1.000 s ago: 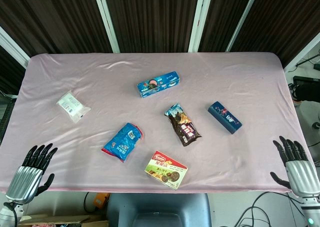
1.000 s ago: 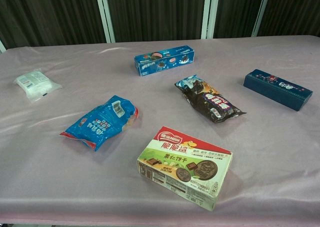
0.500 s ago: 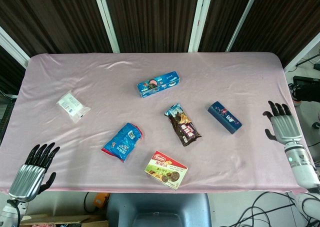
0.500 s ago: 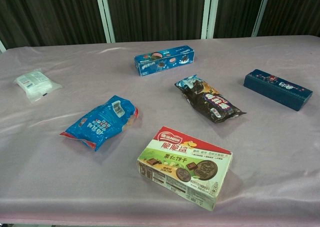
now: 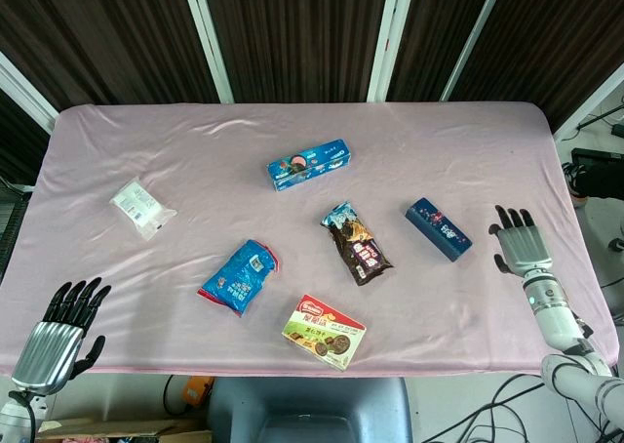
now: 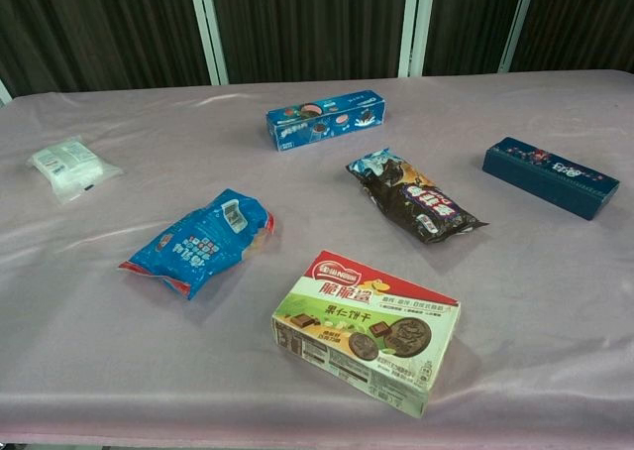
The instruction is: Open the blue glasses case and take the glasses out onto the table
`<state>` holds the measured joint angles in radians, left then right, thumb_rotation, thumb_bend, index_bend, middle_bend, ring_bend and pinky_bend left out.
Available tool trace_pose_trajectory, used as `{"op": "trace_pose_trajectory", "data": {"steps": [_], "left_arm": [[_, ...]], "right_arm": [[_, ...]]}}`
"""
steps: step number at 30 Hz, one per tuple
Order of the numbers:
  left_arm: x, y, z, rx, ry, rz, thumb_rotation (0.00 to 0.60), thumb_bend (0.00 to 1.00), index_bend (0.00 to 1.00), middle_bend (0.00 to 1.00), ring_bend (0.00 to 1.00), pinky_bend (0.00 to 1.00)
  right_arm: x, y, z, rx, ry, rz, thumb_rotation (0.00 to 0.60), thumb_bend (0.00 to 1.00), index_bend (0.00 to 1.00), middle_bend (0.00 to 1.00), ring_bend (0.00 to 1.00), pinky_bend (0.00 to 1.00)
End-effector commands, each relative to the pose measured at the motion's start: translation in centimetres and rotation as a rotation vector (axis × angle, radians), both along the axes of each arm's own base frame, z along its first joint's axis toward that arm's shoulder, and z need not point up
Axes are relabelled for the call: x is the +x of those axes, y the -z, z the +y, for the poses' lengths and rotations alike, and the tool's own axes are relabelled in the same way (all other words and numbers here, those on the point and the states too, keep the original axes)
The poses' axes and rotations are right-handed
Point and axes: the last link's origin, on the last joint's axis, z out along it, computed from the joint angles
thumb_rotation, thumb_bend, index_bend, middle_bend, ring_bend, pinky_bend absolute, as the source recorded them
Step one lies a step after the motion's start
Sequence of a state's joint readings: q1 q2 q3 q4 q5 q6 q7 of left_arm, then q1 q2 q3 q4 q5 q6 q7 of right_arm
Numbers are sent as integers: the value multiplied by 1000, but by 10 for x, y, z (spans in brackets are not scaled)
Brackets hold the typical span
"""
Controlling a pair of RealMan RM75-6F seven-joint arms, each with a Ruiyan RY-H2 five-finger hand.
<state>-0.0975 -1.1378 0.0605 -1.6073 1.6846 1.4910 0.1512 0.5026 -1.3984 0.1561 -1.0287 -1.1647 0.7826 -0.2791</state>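
The dark blue glasses case [image 5: 439, 228] lies closed on the pink tablecloth at the right, a long box with small print on its lid; the chest view shows it at the right edge [image 6: 551, 176]. My right hand [image 5: 519, 240] hovers just right of it, fingers spread, holding nothing and a short gap from the case. My left hand [image 5: 68, 328] hangs at the table's front left corner, fingers apart and empty. Neither hand appears in the chest view. No glasses are visible.
Snacks lie around the cloth [image 5: 195, 150]: a blue biscuit box [image 5: 309, 164], a dark wrapper [image 5: 357, 244], a blue pouch [image 5: 240, 275], a green and red cookie box [image 5: 324, 331] near the front edge, and a white packet [image 5: 141, 207] at the left.
My right hand came down from the front right corner and moved inward to beside the glasses case. The left hand barely shifted. Nothing on the table moved.
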Motion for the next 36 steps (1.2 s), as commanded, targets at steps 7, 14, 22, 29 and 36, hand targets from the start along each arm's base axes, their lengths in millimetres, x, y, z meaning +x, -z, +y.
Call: {"op": "trace_pose_trajectory", "data": {"steps": [7, 14, 22, 29, 36], "left_arm": [[0, 0, -1, 0, 3, -2, 600, 399, 0, 0, 0, 0], [0, 0, -2, -5, 1, -6, 600, 399, 0, 0, 0, 0], [1, 0, -3, -13, 11, -5, 600, 399, 0, 0, 0, 0], [0, -1, -3, -13, 9, -8, 600, 399, 0, 0, 0, 0], [-1, -4, -3, -4, 6, -15, 600, 399, 0, 0, 0, 0]], "right_arm": [[8, 17, 2, 45, 6, -38, 600, 539, 376, 0, 0, 0], [26, 26, 23, 107, -87, -57, 600, 538, 363, 0, 0, 0], [52, 39, 37, 148, -188, -51, 600, 540, 360, 0, 0, 0], [85, 64, 22, 163, -224, -35, 600, 539, 355, 0, 0, 0], [102, 74, 12, 158, -216, -52, 600, 538, 352, 0, 0, 0]]}}
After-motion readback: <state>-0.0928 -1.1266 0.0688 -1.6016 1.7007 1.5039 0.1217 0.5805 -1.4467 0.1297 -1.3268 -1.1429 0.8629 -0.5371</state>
